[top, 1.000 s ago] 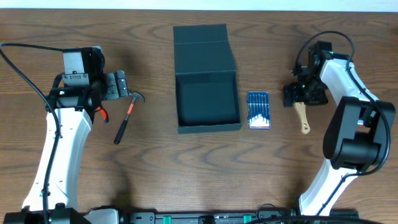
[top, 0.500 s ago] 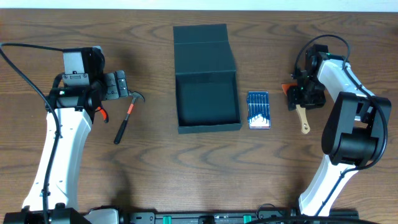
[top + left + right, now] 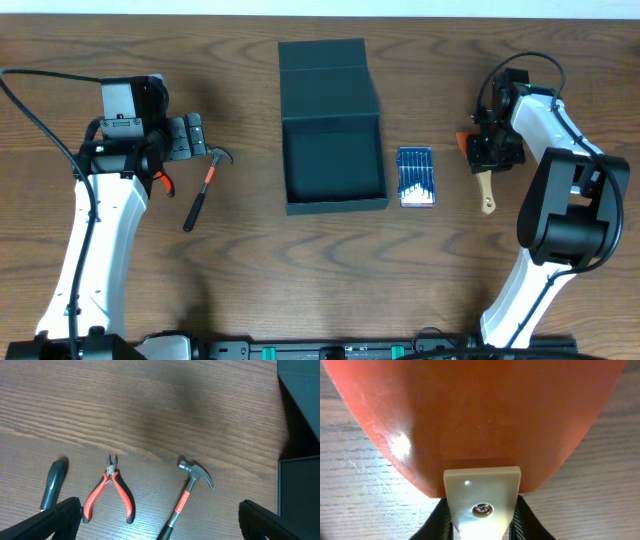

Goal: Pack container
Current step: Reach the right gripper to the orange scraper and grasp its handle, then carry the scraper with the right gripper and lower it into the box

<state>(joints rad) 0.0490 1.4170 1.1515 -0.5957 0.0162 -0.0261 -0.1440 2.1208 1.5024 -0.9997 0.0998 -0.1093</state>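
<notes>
From overhead, the dark teal-green square container (image 3: pixel 335 160) lies open on the brown wooden table (image 3: pixel 300 270), midway between the left and right edges and closer to the far edge. Its hinged flap lid (image 3: pixel 326 68) lies flat toward the far edge. The tray shows only its own dark floor. Just beside its right wall lies a small blue case of slim metal bits (image 3: pixel 416 177).

My left gripper (image 3: pixel 186 137) hovers near the left edge, well apart from the container. A claw hammer with a red-and-black handle (image 3: pixel 205 186) lies between them. My right gripper (image 3: pixel 487 150) sits toward the right edge, beyond the blue case, clamped on an orange-bladed scraper with a pale wooden handle (image 3: pixel 488 195).

In the left wrist view my fingers (image 3: pixel 57 519) are spread wide, holding nothing. Red-handled pliers (image 3: pixel 111 491), the hammer (image 3: pixel 189 489) and a dark green tool handle (image 3: pixel 54 484) lie on the wood below. The container's wall (image 3: pixel 300 495) shows at the right border.

In the right wrist view the glossy orange blade (image 3: pixel 475 415) fills the picture. My dark fingers (image 3: pixel 442 522) press either side of its cream screwed mounting plate (image 3: pixel 482 492). The container is out of this view.
</notes>
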